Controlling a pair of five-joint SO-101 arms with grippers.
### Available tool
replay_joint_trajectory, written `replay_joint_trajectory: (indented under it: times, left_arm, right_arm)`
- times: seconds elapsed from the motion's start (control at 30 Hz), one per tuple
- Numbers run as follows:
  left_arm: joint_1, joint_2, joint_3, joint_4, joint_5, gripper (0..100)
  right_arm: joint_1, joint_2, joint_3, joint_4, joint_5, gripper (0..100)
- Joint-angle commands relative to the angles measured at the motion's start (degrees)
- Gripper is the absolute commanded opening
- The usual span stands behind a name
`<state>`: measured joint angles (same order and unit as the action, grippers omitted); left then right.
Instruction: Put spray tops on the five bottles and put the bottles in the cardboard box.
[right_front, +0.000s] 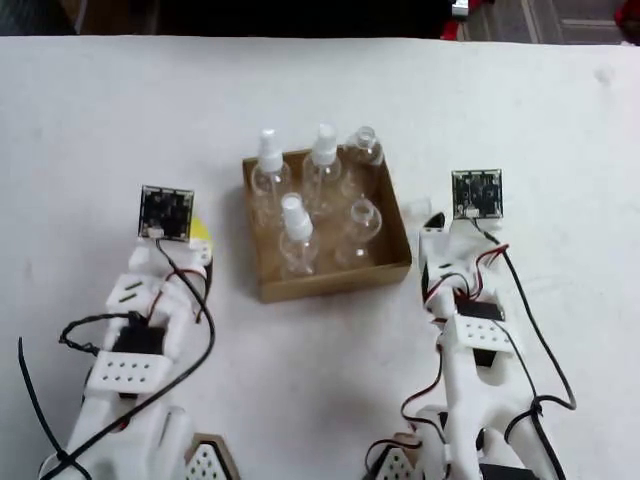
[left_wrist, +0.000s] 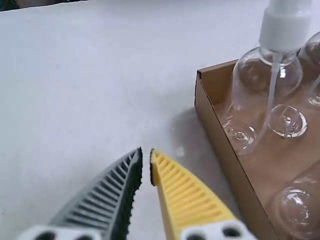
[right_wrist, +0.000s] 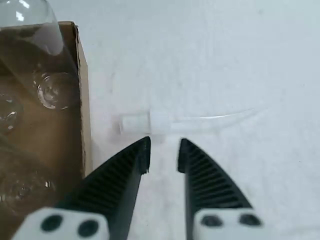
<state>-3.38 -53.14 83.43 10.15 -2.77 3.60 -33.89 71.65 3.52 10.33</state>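
The cardboard box (right_front: 335, 280) stands mid-table with several clear bottles upright in it. Three carry white spray tops, such as the front one (right_front: 296, 225); two at the box's right side, one of them (right_front: 360, 222), have bare necks. A loose spray top (right_wrist: 150, 122) with its thin dip tube lies on the table just right of the box (right_wrist: 82, 100), also seen from above as the spray top (right_front: 413, 210). My right gripper (right_wrist: 164, 147) is open just short of it, holding nothing. Left of the box (left_wrist: 220, 135), my left gripper (left_wrist: 146, 156) is slightly open and empty, with a capped bottle (left_wrist: 265, 75) nearby.
White tabletop (right_front: 300, 90) stretches behind and to both sides of the box. The two arms flank the box, with their cables trailing toward the front edge. Dark floor lies past the table's far edge.
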Motion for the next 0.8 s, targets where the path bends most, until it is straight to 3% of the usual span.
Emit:
replay_joint_trajectory:
  times: [0.0,0.07,0.13,0.27,0.53,0.77]
  left_arm:
    - [0.75,-0.04,-0.44,-1.49,0.09,3]
    - [0.75,-0.04,-0.44,-1.49,0.09,3]
    - [0.75,-0.04,-0.44,-1.49,0.09,3]
    - [0.75,-0.04,-0.44,-1.49,0.09,3]
    - [0.75,-0.04,-0.44,-1.49,0.09,3]
    - [0.75,-0.04,-0.44,-1.58,0.09,3]
  right_arm:
    - [0.04,-1.36,-0.26,0.40,0.09,23.3]
    - [0.04,-1.27,-0.26,0.40,0.09,30.5]
    - [-0.04,-1.36,-0.26,0.48,0.53,28.9]
    - [0.04,-1.63,-0.26,0.40,0.62,0.6]
    - [-0.04,-1.36,-0.26,0.13,0.09,27.9]
    - [0.57,0.22,-4.40,5.49,-1.05,22.6]
